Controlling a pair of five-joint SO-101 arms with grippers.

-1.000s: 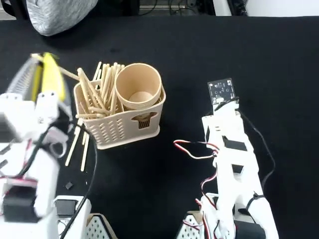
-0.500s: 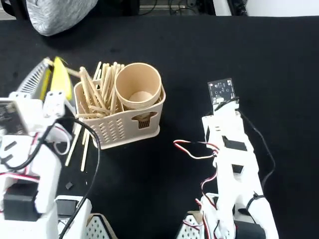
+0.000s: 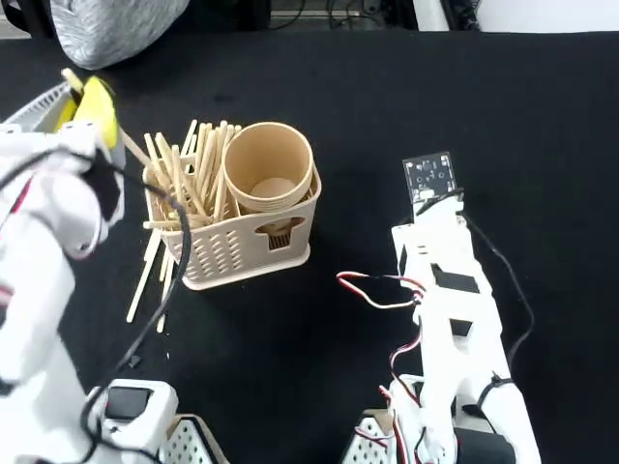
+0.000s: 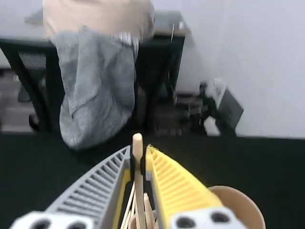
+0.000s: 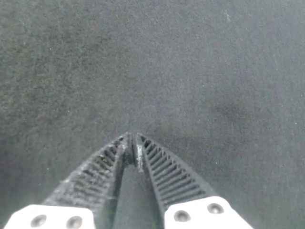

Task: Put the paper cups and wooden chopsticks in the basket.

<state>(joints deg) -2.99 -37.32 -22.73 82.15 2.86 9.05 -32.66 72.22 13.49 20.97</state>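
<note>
Left end effector [image 4: 138, 149] clamps a chopstick [image 4: 137, 141] near the basket [image 3: 242, 253]

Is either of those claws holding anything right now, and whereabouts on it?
The left gripper pinches one wooden chopstick near its end, and the tip pokes just past the fingertips. The right gripper is shut on nothing.

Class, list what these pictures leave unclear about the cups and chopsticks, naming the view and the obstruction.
Number of stacked paper cups: high view, the outer cup's wall hides the nested ones.
Lower end of the held chopstick: left wrist view, cut off by the picture's bottom edge.
Count of loose chopsticks beside the basket: high view, a cable crosses them.
</note>
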